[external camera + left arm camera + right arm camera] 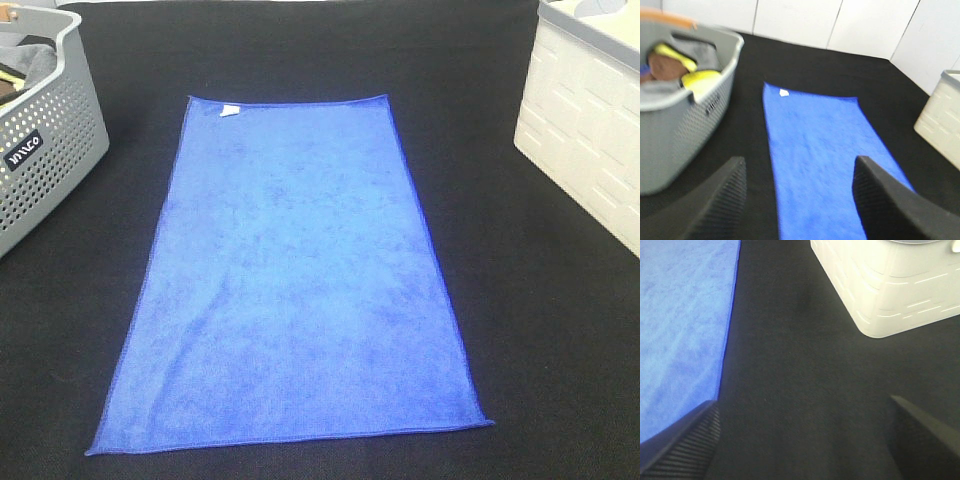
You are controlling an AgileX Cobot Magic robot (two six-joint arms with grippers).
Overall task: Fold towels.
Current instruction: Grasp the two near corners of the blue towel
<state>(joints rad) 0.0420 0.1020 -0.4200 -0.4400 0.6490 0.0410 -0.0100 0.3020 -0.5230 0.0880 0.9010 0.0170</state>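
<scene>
Beside flat towel (290,270), half-cropped grey basket (45,130)

Blue towel (290,270): soft cloth, matt, short fuzzy pile, stitched hem. Its white tag (228,110): material too small to tell. Black table cover (530,320): matt, felt-like, slightly rough. Grey basket (55,150): perforated plastic, dull finish. Cream crate (590,130): smooth plastic, faint sheen, moulded relief. On my left gripper (799,165) the pads (722,200) are black, matt, finely ribbed; same ribbing on my right gripper (804,401).
</scene>
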